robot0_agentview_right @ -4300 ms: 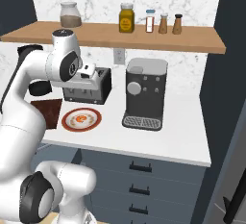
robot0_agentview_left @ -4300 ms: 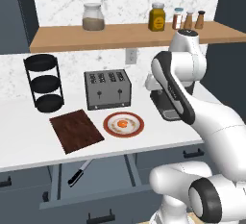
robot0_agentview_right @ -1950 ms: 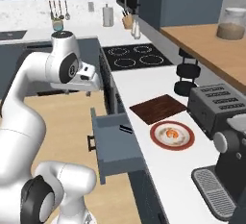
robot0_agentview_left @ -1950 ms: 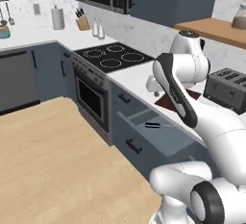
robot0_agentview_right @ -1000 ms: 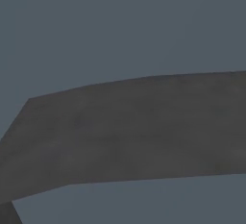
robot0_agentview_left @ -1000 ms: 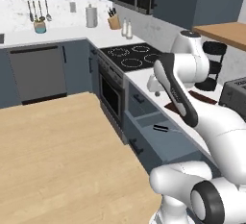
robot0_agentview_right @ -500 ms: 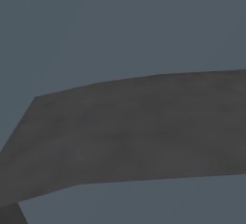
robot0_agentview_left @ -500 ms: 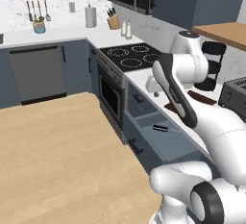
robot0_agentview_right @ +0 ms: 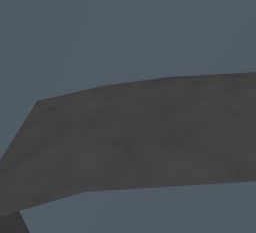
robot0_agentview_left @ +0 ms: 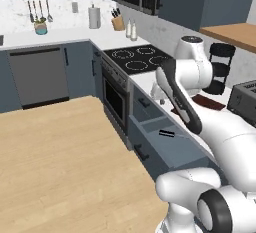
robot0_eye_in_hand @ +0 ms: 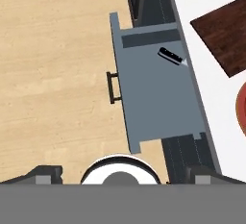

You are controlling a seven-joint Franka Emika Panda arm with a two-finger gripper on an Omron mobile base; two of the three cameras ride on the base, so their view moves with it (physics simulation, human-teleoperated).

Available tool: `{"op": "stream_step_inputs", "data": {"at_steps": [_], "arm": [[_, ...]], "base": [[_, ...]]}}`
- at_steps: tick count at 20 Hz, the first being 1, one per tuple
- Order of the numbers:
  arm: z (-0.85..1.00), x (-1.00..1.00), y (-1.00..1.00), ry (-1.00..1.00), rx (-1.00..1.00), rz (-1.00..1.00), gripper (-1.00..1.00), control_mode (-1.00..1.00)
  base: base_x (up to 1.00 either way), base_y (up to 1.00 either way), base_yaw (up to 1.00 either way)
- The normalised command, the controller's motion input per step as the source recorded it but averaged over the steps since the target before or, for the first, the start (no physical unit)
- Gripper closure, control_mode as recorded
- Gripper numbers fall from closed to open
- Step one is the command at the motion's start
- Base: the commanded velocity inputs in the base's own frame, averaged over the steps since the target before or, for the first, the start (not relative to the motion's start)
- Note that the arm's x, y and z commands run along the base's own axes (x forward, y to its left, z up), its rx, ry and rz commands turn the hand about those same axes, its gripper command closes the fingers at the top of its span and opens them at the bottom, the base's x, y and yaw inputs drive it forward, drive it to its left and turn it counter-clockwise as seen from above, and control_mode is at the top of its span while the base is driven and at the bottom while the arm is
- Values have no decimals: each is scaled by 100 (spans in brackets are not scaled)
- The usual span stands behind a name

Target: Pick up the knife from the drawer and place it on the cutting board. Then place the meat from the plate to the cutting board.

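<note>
claw [robot0_eye_in_hand: 122, 177]: fully open, empty, high above drawer [robot0_eye_in_hand: 153, 93] | knife [robot0_eye_in_hand: 170, 56]: in pulled-out drawer, far corner nr counter [robot0_eye_in_hand: 211, 79] edge | long axis diagonal across drawer | next: descend fwd, rotate wrist to span handle

Your base is standing still, cutting board [robot0_agentview_left: 209, 102] toward the right edge, open drawer [robot0_agentview_left: 167, 144] and knife [robot0_agentview_left: 167, 133] mid-frame, oven [robot0_agentview_left: 116, 96] in view

Even, flat rendered light, sharp throughout
</note>
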Motion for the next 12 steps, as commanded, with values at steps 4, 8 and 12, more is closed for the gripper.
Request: {"op": "stream_step_inputs", "data": {"at_steps": [4, 8, 12], "arm": [[-99, 49, 13, 21, -25, 0, -100, -100], [-100, 51, 0, 26, -9, 0, -100, -100], [-100, 65, 0, 31, 0, 0, -100, -100]], "base": [[0, 0, 0], [0, 0, 0], [0, 0, 0]]}}
